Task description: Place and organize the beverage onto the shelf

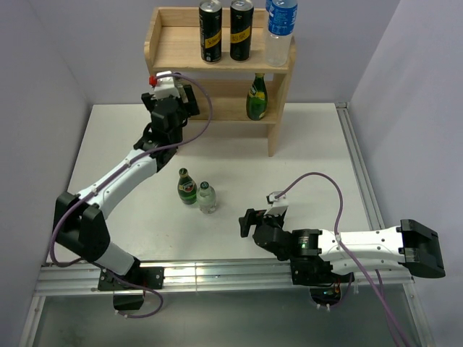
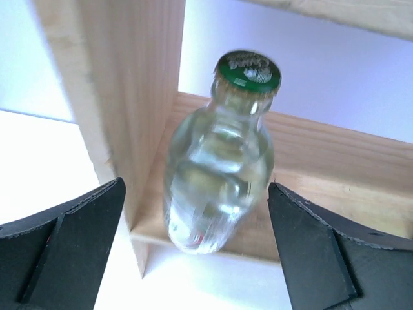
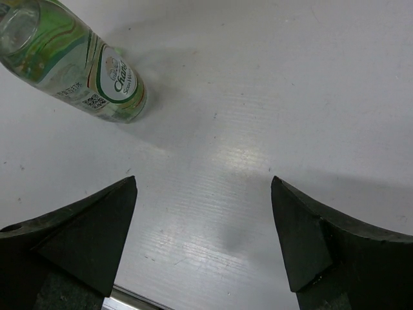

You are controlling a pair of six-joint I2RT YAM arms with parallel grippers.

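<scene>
The pale wooden shelf (image 1: 173,45) stands at the back. Two black cans (image 1: 210,30) and a clear water bottle (image 1: 279,32) stand on its upper board. A green bottle (image 1: 256,97) stands on the lower board at the right. My left gripper (image 1: 176,92) is open at the lower board's left end. In the left wrist view, a clear glass bottle with a green cap (image 2: 219,168) stands on that board beside the side panel (image 2: 129,84), between my fingers (image 2: 77,239), which stay apart from it. My right gripper (image 1: 248,223) is open and empty over the table.
A green bottle (image 1: 187,186) and a clear bottle with a green label (image 1: 207,196) stand side by side mid-table, left of my right gripper. The clear one shows at the upper left of the right wrist view (image 3: 77,58). A metal rail (image 1: 358,166) runs along the table's right edge.
</scene>
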